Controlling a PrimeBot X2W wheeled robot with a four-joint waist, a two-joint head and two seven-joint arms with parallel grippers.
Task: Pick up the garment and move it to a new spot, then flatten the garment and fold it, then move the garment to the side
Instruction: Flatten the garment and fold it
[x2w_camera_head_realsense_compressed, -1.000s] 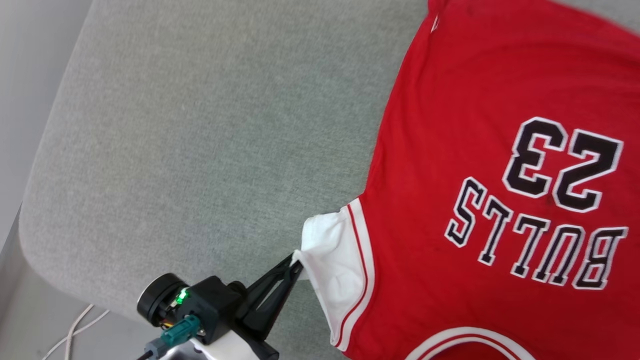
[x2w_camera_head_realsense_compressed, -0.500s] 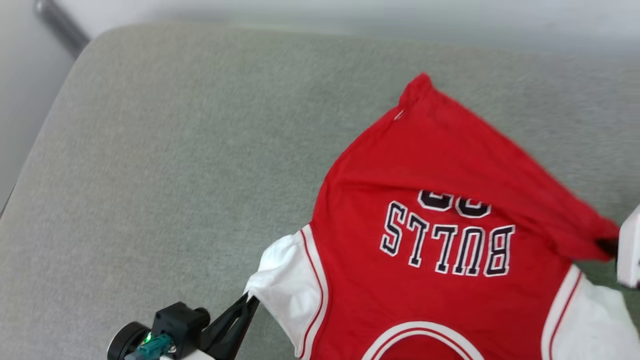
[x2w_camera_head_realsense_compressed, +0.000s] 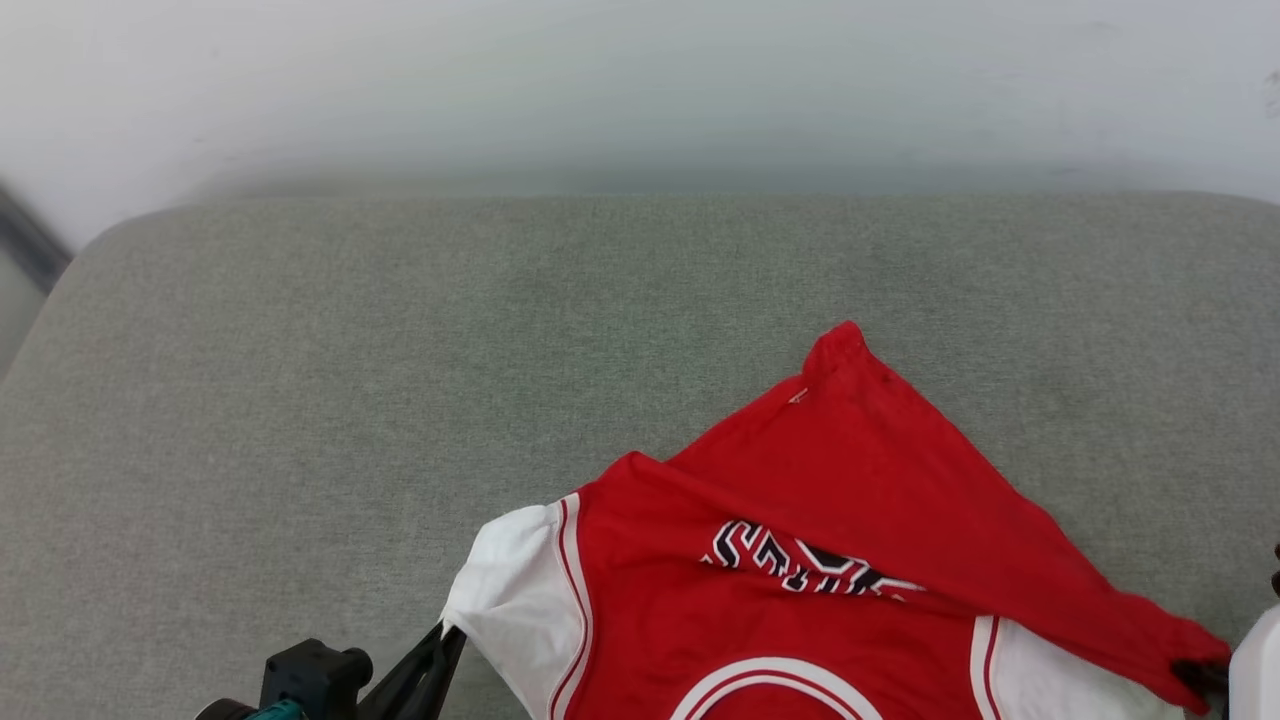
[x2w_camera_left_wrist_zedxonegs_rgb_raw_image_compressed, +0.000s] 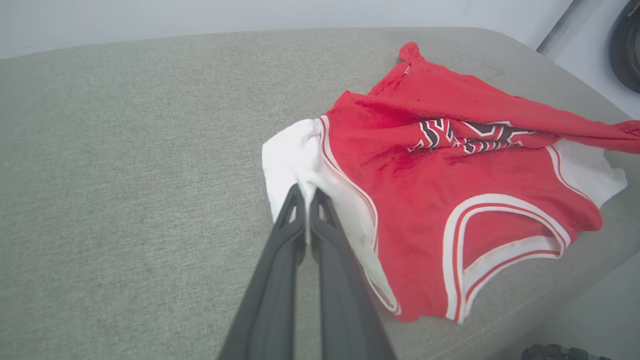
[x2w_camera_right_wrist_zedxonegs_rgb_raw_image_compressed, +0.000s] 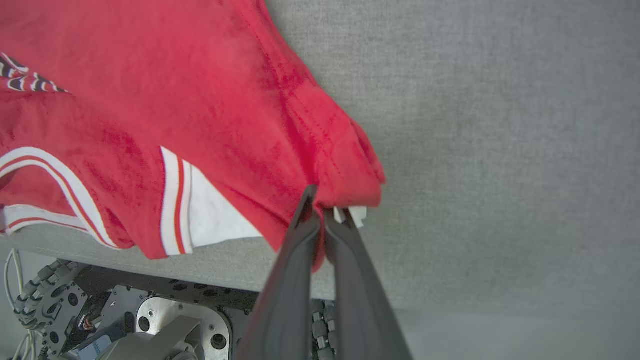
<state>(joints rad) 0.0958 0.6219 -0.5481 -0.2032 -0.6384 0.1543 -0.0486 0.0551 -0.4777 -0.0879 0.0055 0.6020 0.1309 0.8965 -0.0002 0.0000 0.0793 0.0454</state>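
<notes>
The garment (x2w_camera_head_realsense_compressed: 800, 640), a red jersey with white sleeves, lies on the near right part of the grey cushion (x2w_camera_head_realsense_compressed: 350, 400). Its far red part is folded back toward me over the black lettering (x2w_camera_head_realsense_compressed: 790, 565), so just a strip of letters shows. My left gripper (x2w_camera_head_realsense_compressed: 447, 633) is shut on the edge of the white sleeve (x2w_camera_left_wrist_zedxonegs_rgb_raw_image_compressed: 287, 155); in the left wrist view the left gripper (x2w_camera_left_wrist_zedxonegs_rgb_raw_image_compressed: 306, 192) pinches a small ridge of that cloth. My right gripper (x2w_camera_right_wrist_zedxonegs_rgb_raw_image_compressed: 320, 207) is shut on a red hem corner of the garment (x2w_camera_right_wrist_zedxonegs_rgb_raw_image_compressed: 200, 100), and the right gripper (x2w_camera_head_realsense_compressed: 1195, 678) sits at the lower right edge.
The cushion's near edge (x2w_camera_right_wrist_zedxonegs_rgb_raw_image_compressed: 225, 270) runs just under the garment, with the robot's base (x2w_camera_right_wrist_zedxonegs_rgb_raw_image_compressed: 125, 315) below it. A pale wall (x2w_camera_head_realsense_compressed: 640, 90) stands behind the cushion. Bare cushion stretches to the left and to the far side of the garment.
The camera has tilted up. My right gripper has drawn the red hem corner toward the near edge, folding the jersey over its number and most of the lettering. The left gripper still holds the sleeve.
</notes>
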